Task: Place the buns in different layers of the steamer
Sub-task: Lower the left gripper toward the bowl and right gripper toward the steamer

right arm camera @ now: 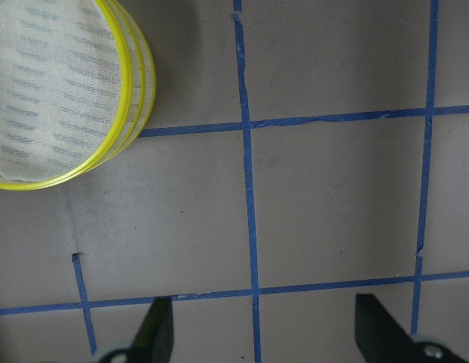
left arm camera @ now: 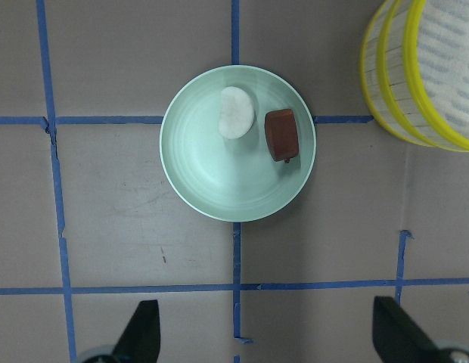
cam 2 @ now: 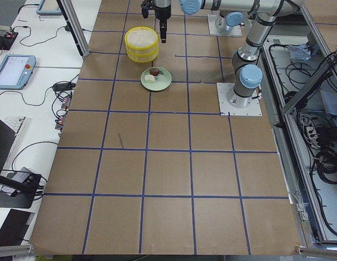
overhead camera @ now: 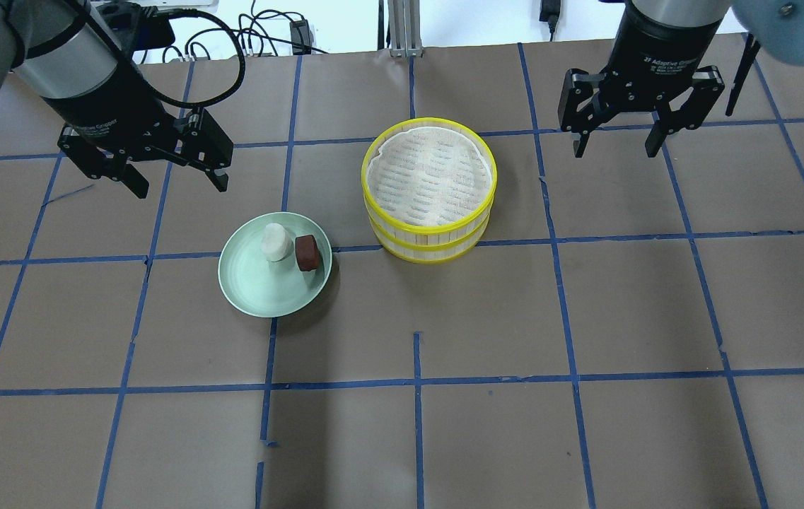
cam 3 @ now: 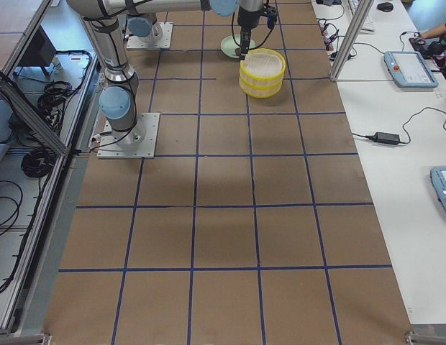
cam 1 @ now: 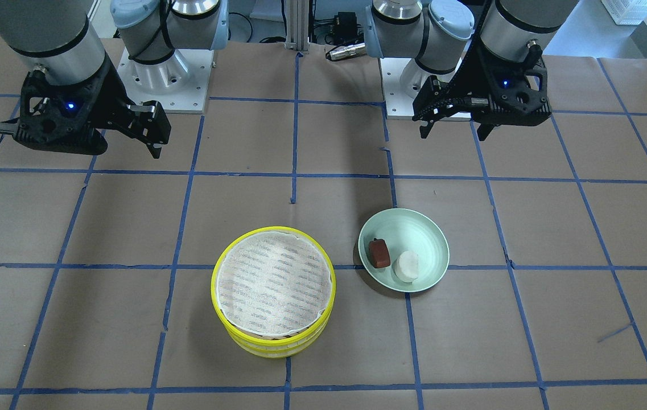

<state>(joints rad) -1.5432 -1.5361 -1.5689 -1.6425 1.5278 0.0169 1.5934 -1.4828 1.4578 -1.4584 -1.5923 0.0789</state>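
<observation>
The white bun [overhead camera: 276, 242] and brown bun [overhead camera: 307, 252] are laid side by side on the plate [overhead camera: 246, 297], beside the steamer [overhead camera: 430, 244]. The left gripper [overhead camera: 179, 182] is spread wide near the plate, touching neither bun. The right gripper [overhead camera: 615, 150], likewise wide, is held well apart from the plate.

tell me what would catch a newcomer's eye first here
The bright yellow-rimmed steamer layers, stacked two high and centred in front of the robot, stand out most. Beside the stack sits a pale green plate holding a white bun and a reddish-brown bun side by side. The left tool and the right tool hang open and empty above the table.
</observation>
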